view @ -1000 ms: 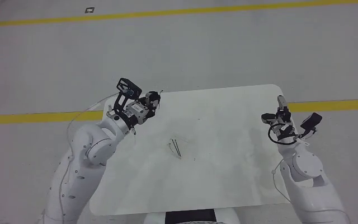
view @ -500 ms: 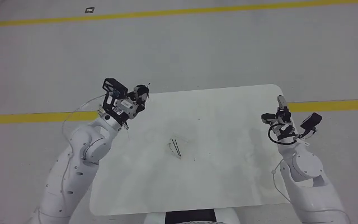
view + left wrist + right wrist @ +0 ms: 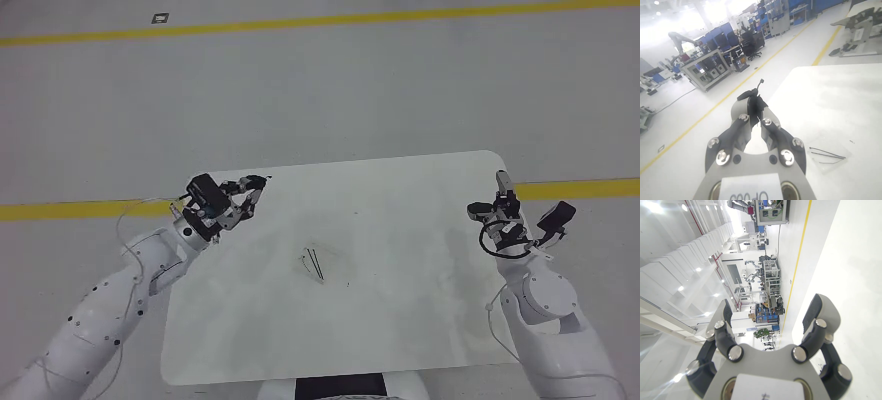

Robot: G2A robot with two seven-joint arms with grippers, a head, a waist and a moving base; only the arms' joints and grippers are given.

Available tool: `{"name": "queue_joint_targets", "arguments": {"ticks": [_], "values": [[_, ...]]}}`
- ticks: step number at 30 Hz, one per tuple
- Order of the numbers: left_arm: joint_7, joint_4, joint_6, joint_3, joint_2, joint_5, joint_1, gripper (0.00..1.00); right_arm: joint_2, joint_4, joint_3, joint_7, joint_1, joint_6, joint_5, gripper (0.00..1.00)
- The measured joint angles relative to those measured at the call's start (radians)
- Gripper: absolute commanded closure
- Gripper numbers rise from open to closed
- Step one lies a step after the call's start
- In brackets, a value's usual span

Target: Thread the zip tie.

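Top view overlooks the table (image 3: 400,220); left wrist view shares it.

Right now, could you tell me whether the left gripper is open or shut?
Shut on a zip tie: pads of the left gripper meet, the tie's head poking out beyond.

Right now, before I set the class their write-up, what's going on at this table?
The left gripper is shut on a black zip tie, held by a far corner of the white table, with the tie's head sticking out past the fingertips. The right gripper hangs open and empty at the opposite edge. A few loose zip ties lie mid-table. No threaded loop shows yet.
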Motion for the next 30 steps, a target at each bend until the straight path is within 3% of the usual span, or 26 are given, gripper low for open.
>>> {"name": "queue_joint_targets", "arguments": {"ticks": [7, 10, 14, 20, 23, 30], "values": [[-0.004, -0.001, 0.001, -0.002, -0.001, -0.002, 0.001, 1.00, 0.000, 0.000, 0.000, 0.000, 0.000, 0.000, 0.000, 0.00], [-0.013, -0.027, 0.002, 0.006, -0.007, -0.002, -0.005, 1.00, 0.000, 0.000, 0.000, 0.000, 0.000, 0.000, 0.000, 0.00], [0.008, -0.054, 0.000, 0.029, -0.013, 0.135, -0.039, 1.00, 0.000, 0.000, 0.000, 0.000, 0.000, 0.000, 0.000, 0.00], [0.008, -0.046, 0.019, 0.090, -0.035, 0.285, -0.095, 1.00, 0.000, 0.000, 0.000, 0.000, 0.000, 0.000, 0.000, 0.00], [0.002, -0.042, 0.032, 0.117, -0.046, 0.291, -0.112, 1.00, 0.000, 0.000, 0.000, 0.000, 0.000, 0.000, 0.000, 0.00], [0.002, -0.042, 0.032, 0.116, -0.046, 0.290, -0.112, 1.00, 0.000, 0.000, 0.000, 0.000, 0.000, 0.000, 0.000, 0.00]]}}
